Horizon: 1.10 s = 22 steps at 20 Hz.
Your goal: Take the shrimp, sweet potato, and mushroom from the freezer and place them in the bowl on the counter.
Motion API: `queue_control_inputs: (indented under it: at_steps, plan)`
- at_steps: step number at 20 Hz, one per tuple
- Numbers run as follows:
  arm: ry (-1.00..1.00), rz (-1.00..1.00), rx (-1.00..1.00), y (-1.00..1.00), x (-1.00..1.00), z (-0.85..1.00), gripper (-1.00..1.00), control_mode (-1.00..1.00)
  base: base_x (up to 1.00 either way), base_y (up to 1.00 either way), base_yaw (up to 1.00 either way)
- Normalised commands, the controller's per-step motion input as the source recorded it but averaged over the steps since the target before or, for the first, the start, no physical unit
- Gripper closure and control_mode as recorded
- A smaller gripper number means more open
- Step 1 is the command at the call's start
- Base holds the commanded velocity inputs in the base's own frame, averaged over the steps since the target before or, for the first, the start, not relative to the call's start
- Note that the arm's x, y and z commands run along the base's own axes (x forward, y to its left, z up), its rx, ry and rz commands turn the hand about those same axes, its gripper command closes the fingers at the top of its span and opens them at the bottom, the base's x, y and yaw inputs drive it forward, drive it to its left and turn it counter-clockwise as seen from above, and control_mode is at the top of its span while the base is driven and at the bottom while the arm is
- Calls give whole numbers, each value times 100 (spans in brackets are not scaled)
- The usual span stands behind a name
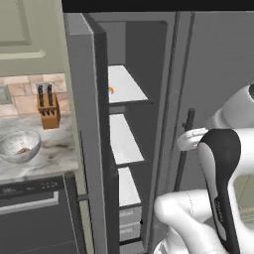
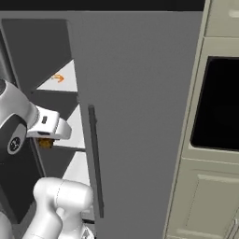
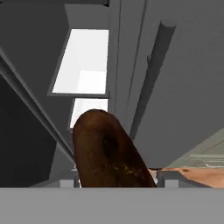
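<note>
The freezer point(image 1: 149, 124) stands open, white shelves stacked inside, and the arm's hand sits at its mouth, level with the middle shelf. Off to the left, well apart, the bowl point(image 1: 19, 146) waits on the bench point(image 1: 49, 158) with something small and brown already in it. That leftward swing is what the coming move turns on. The jaws point(image 3: 116, 181) stand fairly wide, closed around the sweet potato point(image 3: 109, 151), a long brown lump whose axis runs out along the fingers. The hand view gives that grip; the right base view offers just a brown sliver under the hand. Smallest: the shrimp point(image 1: 110, 91), orange, alone on the top shelf.
</note>
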Motion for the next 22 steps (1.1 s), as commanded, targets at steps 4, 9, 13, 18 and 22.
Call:
queue_control_inputs:
  at_steps: [4,9,13,18,22]
  plan:
    - [0,0,0,0,0,0,100,100,-100,-33,0]
    - [0,0,0,0,0,0,100,100,-96,-21,29]
    - [0,0,0,0,0,0,100,100,-39,0,95]
    - [0,0,0,0,0,0,100,100,-27,15,100]
    - [0,0,0,0,0,0,100,100,-4,65,81]
